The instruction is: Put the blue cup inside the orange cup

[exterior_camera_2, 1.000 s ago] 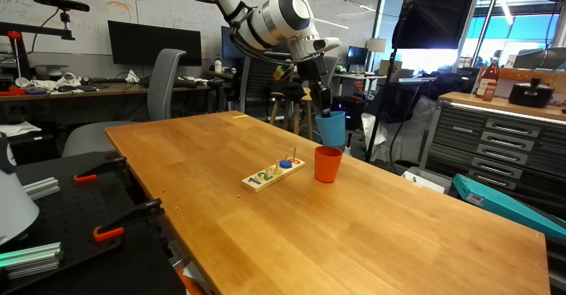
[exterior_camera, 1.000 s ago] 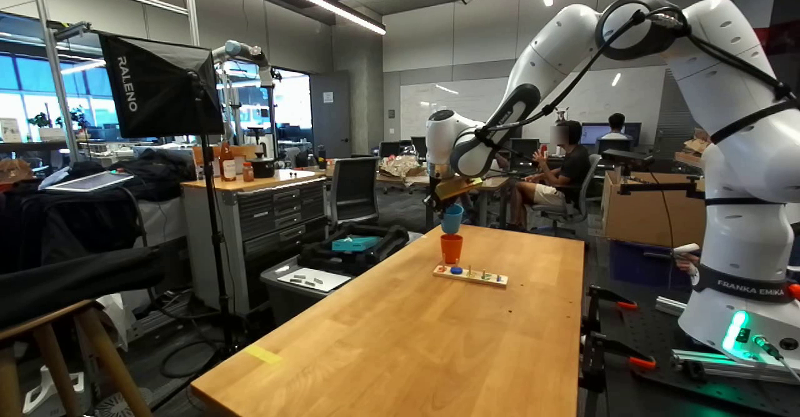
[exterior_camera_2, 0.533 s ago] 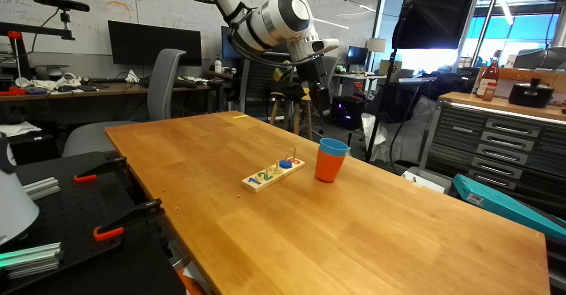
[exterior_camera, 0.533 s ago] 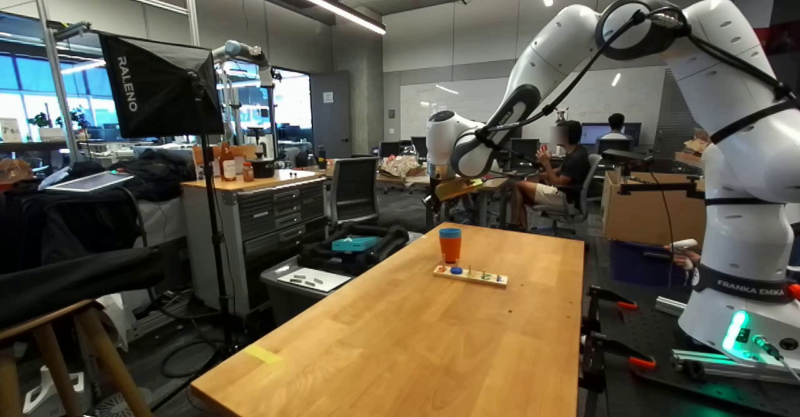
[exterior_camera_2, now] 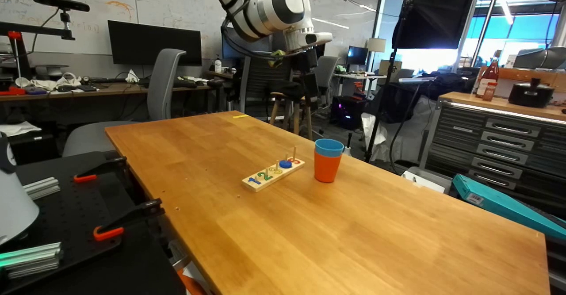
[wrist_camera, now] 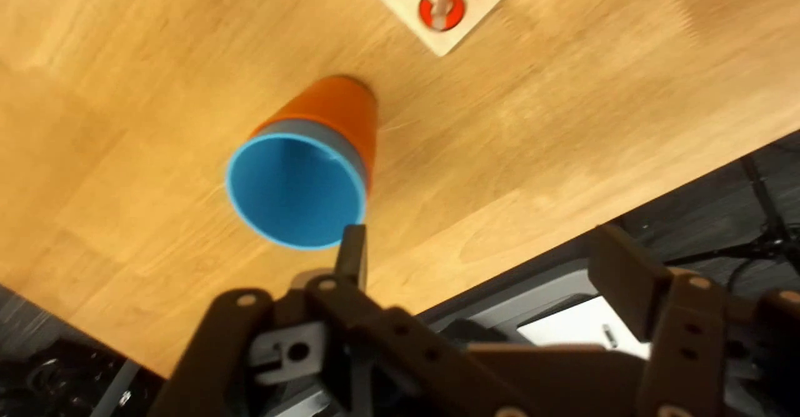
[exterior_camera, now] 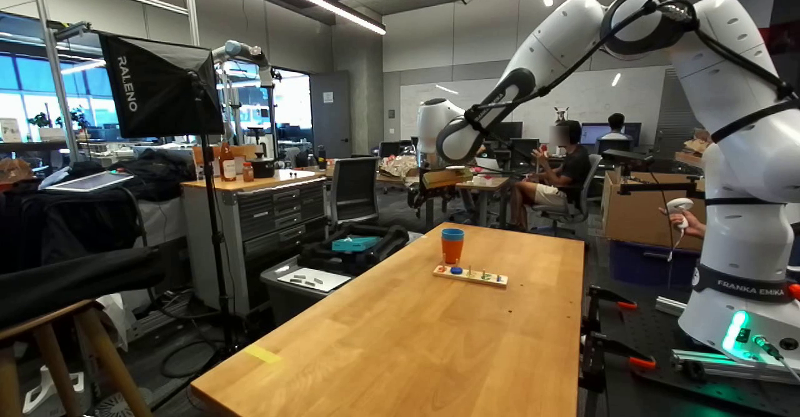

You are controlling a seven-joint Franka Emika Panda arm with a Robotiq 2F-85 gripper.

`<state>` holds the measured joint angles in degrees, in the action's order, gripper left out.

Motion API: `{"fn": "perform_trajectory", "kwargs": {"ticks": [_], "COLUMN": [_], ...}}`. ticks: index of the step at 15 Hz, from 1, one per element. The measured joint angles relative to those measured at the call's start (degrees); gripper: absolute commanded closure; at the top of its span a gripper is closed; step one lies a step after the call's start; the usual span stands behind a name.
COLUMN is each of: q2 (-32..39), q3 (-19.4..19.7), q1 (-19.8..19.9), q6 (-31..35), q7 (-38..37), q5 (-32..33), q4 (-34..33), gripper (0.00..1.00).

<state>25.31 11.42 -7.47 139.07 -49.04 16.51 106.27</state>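
Note:
The blue cup sits nested in the orange cup, upright on the table, with only its upper band and rim showing above the orange wall. From above, the wrist view looks into the blue cup's empty interior, while the orange cup's side shows behind it. My gripper is open, its fingers wide apart with nothing between them. One finger overlaps the blue rim's edge in that view. In an exterior view the gripper hangs above and to one side of the cups, apart from them.
A wooden number board with pegs and a blue disc lies beside the cups. The table's edge runs close by, with a grey bin beyond it. A softbox light stand stands off the table.
The blue cup, held above the orange cup a second ago, was let go and dropped into it. My gripper has opened, then moved up and away from the cups.

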Motion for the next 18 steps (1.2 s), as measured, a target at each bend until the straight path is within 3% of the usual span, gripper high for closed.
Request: {"fn": "perform_trajectory", "kwargs": {"ticks": [4, 8, 14, 18], "q2": [-2.69, -2.66, 2.74, 6.26], "q3": [-6.68, -9.90, -10.43, -11.20], "q1": [0.72, 1.50, 5.13, 5.79], "q6": [-13.75, -27.54, -42.62, -48.40], "q7": [7.49, 17.73, 36.98, 42.42], "q5": [-13.01, -20.11, -22.31, -22.31], "q4": [-7.26, -17.06, -32.95, -42.03], "gripper": [0.00, 0.00, 0.00, 0.00]}}
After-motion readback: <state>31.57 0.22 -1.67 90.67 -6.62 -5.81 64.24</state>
